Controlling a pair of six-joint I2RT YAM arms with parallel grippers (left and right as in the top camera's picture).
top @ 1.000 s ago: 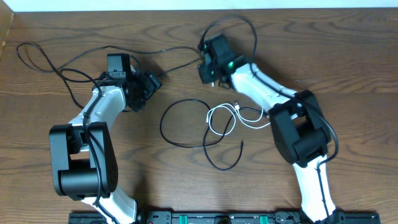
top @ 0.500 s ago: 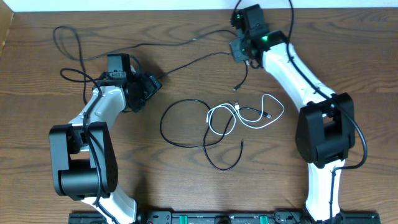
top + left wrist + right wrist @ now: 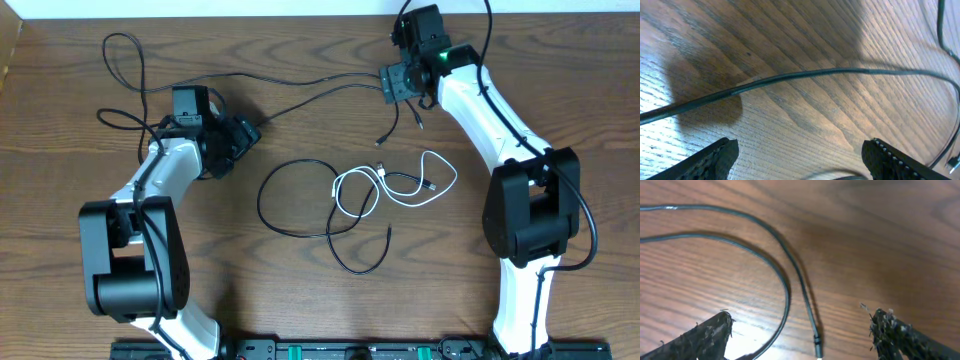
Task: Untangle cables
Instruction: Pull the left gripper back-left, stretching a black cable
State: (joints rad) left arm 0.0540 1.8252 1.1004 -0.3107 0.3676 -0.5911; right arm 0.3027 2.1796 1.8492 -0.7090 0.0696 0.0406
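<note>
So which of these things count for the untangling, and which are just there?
Job: long black cable, centre black cable, white cable.
Just there: table, arm wiring, bar at the front edge.

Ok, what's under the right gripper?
Bare wooden table and two black cable strands, one ending in a plug, lie below the right gripper, its jaws open. From overhead, the gripper hides where they continue.
</note>
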